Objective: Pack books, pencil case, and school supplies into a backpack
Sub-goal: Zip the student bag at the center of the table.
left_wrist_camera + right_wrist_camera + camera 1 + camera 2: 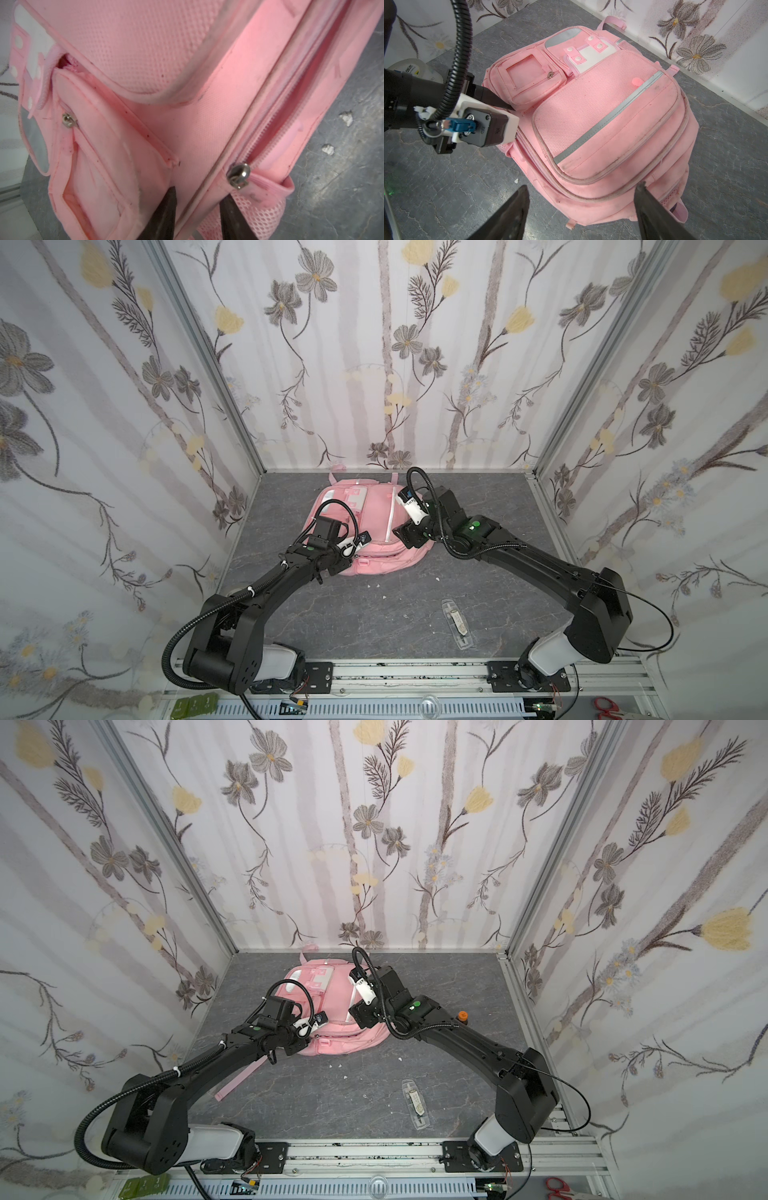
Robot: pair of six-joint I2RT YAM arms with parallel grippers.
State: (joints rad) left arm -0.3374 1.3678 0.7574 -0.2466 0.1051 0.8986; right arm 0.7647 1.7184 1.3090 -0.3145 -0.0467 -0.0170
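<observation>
The pink backpack (374, 510) (332, 986) lies front-up at the back middle of the table. My left gripper (200, 192) is at its left side. Its two dark fingers stand narrowly apart astride the piping beside a silver zip pull (239, 175), with their tips on the fabric, which is not bunched between them. The zip (291, 116) beyond the pull gapes open. My right gripper (583, 185) hangs open above the backpack's (591, 114) near right corner, with nothing in it. A narrow clear plastic case (457, 624) (415, 1104) lies on the table in front. Books and pencil case are out of view.
Small white scraps (376, 585) dot the grey tabletop (415, 655). A pink strap (237, 1081) trails toward the front left. A small orange-topped item (462, 1016) sits behind the right arm. Flowered walls close in on three sides, and a metal rail (415, 676) runs along the front.
</observation>
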